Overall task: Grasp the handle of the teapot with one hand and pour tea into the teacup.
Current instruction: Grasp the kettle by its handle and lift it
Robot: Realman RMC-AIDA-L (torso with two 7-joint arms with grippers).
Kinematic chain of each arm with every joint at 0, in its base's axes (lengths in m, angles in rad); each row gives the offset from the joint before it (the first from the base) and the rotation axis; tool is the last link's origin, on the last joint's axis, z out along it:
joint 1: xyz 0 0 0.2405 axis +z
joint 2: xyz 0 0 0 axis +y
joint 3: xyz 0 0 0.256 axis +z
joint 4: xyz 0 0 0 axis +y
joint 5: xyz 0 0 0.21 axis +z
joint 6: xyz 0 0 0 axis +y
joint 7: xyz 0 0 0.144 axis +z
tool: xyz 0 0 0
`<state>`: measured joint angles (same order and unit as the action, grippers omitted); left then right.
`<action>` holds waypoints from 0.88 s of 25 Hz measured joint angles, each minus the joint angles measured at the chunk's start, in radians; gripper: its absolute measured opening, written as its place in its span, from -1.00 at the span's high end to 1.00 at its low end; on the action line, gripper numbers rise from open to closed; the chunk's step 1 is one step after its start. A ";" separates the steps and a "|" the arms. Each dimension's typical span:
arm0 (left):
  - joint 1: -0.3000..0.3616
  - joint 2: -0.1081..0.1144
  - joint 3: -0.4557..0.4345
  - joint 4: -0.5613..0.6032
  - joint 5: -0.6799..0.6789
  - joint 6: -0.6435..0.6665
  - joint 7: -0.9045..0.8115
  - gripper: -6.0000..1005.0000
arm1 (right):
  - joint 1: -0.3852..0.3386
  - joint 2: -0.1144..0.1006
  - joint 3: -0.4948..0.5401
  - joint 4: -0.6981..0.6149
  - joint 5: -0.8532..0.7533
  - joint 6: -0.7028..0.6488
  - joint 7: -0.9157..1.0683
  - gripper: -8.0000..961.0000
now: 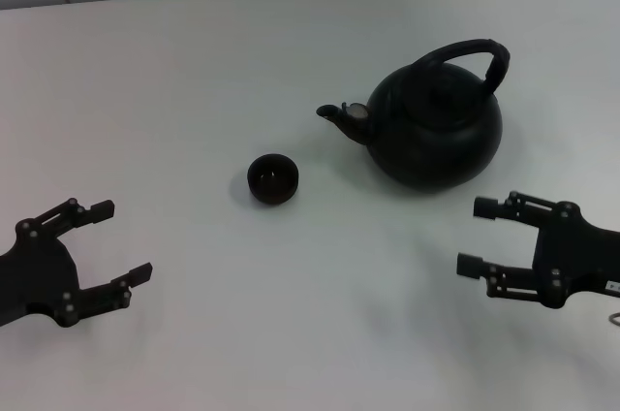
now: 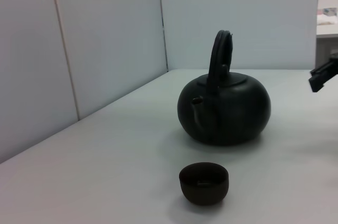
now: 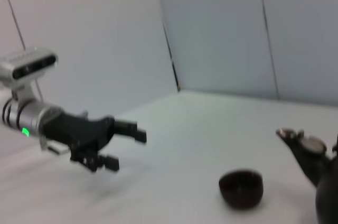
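The right gripper is held wide open above the table, near the front of the teapot but apart from it; nothing is gripped or touched. The left gripper is likewise spread open and empty, well apart from the teacup. The teacup is set just beside the teapot's spout. The handle arches untouched over the lid.

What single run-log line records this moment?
left tool: open, idle | right tool: open, near teapot | handle: ungrasped | teacup: upright
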<state>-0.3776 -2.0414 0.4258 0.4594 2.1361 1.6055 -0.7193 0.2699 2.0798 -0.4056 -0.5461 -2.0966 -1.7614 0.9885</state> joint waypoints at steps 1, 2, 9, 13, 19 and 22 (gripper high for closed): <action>0.001 0.000 0.000 -0.001 -0.001 -0.002 0.000 -0.72 | -0.010 0.000 0.014 0.039 0.023 0.002 -0.047 -0.69; 0.001 -0.001 -0.001 -0.003 -0.003 -0.004 0.000 -0.72 | -0.020 0.000 0.037 0.085 0.050 0.008 -0.102 -0.69; 0.002 -0.003 -0.001 -0.004 -0.006 -0.004 -0.008 -0.72 | -0.085 0.003 0.306 0.421 0.217 0.079 -0.543 -0.69; -0.003 -0.003 -0.002 -0.004 -0.007 -0.004 -0.010 -0.72 | -0.101 0.006 0.455 0.597 0.255 0.140 -0.782 -0.69; -0.004 -0.005 -0.003 -0.004 -0.009 -0.004 -0.011 -0.72 | -0.107 0.010 0.630 0.773 0.256 0.247 -1.005 -0.69; -0.004 -0.005 -0.003 -0.004 -0.010 -0.004 -0.011 -0.72 | -0.101 0.011 0.649 0.798 0.256 0.270 -1.057 -0.68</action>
<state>-0.3819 -2.0463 0.4233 0.4555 2.1258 1.6016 -0.7302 0.1686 2.0910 0.2439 0.2522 -1.8406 -1.4916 -0.0689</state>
